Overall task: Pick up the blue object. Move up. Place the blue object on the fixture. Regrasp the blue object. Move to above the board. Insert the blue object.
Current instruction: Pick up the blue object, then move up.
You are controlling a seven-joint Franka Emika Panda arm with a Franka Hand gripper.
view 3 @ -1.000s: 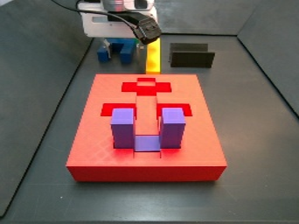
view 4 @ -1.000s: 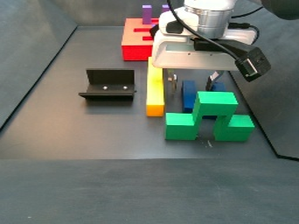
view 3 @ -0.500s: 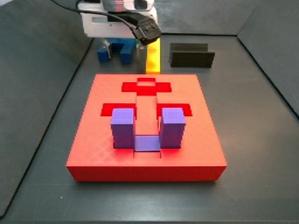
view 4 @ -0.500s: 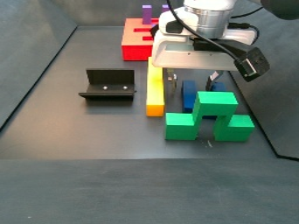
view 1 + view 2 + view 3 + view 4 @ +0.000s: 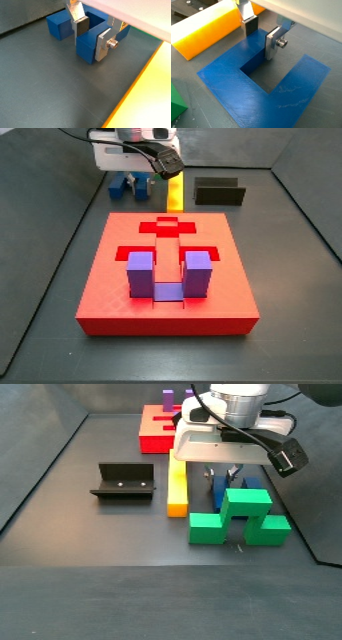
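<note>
The blue object [image 5: 264,85] lies flat on the dark floor [image 5: 47,85], well behind the board [image 5: 167,278] and just beside the long yellow bar [image 5: 177,488], on the bar's side away from the fixture [image 5: 122,482]. In both wrist views the gripper [image 5: 261,36] is down at the block with its silver fingers [image 5: 104,44] straddling one prong: one dark pad sits in the slot between the prongs, the other plate against the prong's outer face. The jaws look closed against that prong, though whether they press it firmly cannot be told. The block's underside still seems to meet the floor. In a side view the gripper [image 5: 225,476] hangs between the yellow bar and the green blocks [image 5: 238,518], which stand just in front of the blue object [image 5: 219,487] and hide much of it. In a side view the gripper [image 5: 134,175] sits behind the board's far edge, with the blue object [image 5: 130,188] showing beneath it and the fixture [image 5: 219,192] across the yellow bar [image 5: 174,194]. On the board a purple U-shaped block [image 5: 168,274] stands upright in a recess, near the front edge.
</note>
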